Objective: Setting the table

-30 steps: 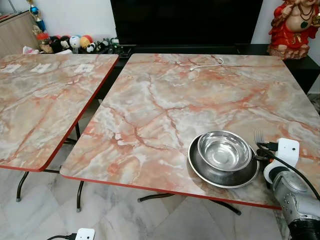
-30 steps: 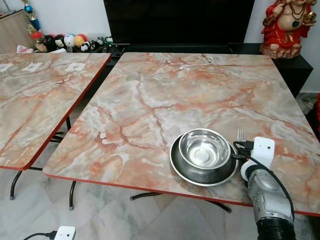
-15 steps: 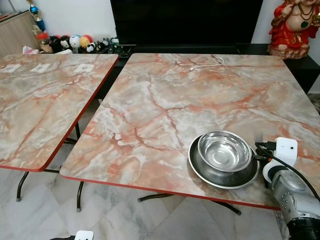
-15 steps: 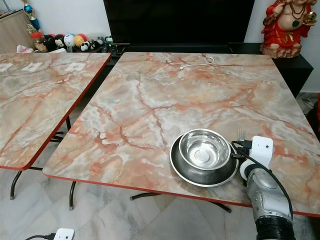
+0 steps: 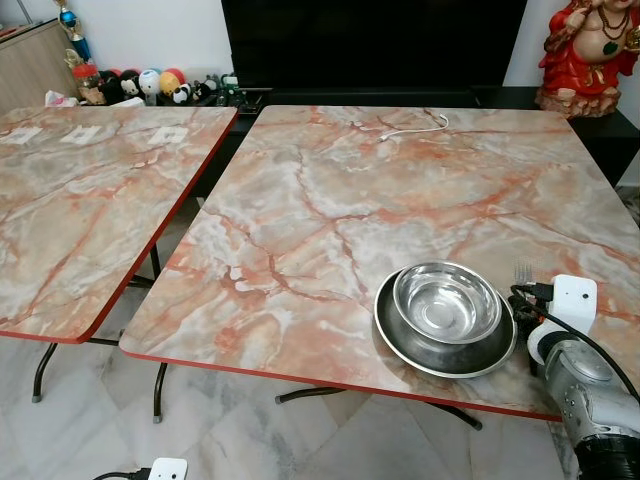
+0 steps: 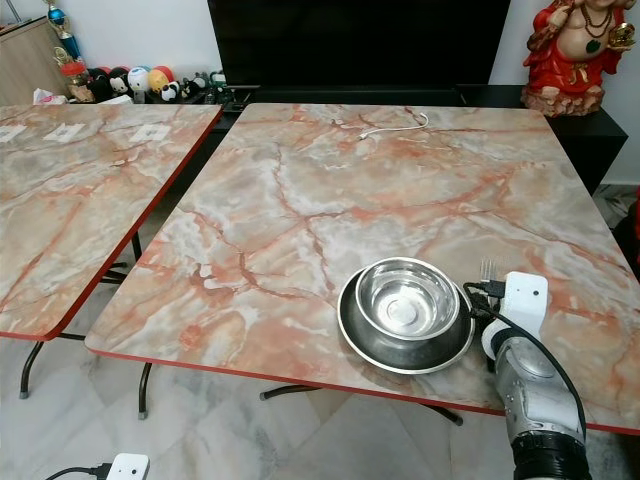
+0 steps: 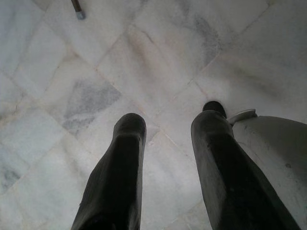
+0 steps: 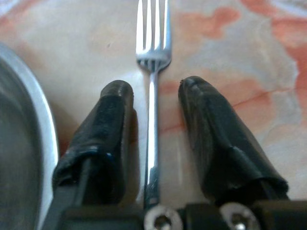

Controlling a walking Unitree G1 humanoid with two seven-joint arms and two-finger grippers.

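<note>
Your right gripper (image 8: pixel 153 103) had its two fingers (image 8: pixel 112 129) apart, one on each side of the fork (image 8: pixel 153 86). The fork's handle ran down the gap between them without visibly touching either pad, and its tines pointed away from the wrist. The fork lay flat on the table (image 5: pixel 330 210), just beside the plate (image 5: pixel 446 345) on the robot's right, near the table's front edge. A steel bowl (image 5: pixel 447 303) sat upright inside the plate, and both were empty. The right arm (image 5: pixel 585 385) reached in from beyond the front edge, right of the plate, with a white box (image 5: pixel 573 300) and a black cable (image 5: pixel 590 345) on its wrist.

Your left gripper (image 7: pixel 165 129) hung over the tiled floor (image 7: pixel 158 62), fingers parted and holding nothing.

A white cable (image 5: pixel 412 127) lay far across the table from the plate, near its back edge. A second table (image 5: pixel 80 200) stood well to the left of the plate. Behind the tables, a black screen (image 5: pixel 370 45) stood straight beyond the plate, a red figurine (image 5: pixel 588 55) right of it, and small toy figures (image 5: pixel 150 85) left of it.
</note>
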